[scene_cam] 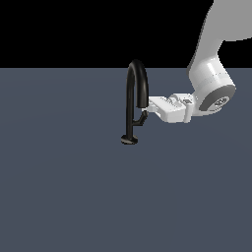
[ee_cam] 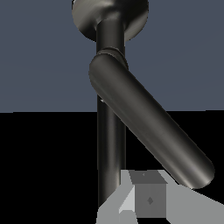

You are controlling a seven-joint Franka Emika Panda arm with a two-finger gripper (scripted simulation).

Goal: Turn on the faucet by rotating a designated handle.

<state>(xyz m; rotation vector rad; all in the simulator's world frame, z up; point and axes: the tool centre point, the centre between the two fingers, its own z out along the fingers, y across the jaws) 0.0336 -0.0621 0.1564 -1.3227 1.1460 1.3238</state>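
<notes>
Exterior view, tool (scene_cam: 146,114) beside faucet (scene_cam: 136,88) handle (scene_cam: 141,119)

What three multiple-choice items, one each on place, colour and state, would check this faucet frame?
1. In the exterior view, the gripper reaches the faucet from: A the view's right; B the view's left; C above.
2. The faucet is: A white; B black; C red.
3. The faucet stands: A tipped over; B lifted off the floor; C upright on its base.

Answers: 1 A, the white arm extends in from the right, level with the handle. 2 B, glossy black in both views. 3 C, its base disc rests on the grey floor.
</notes>
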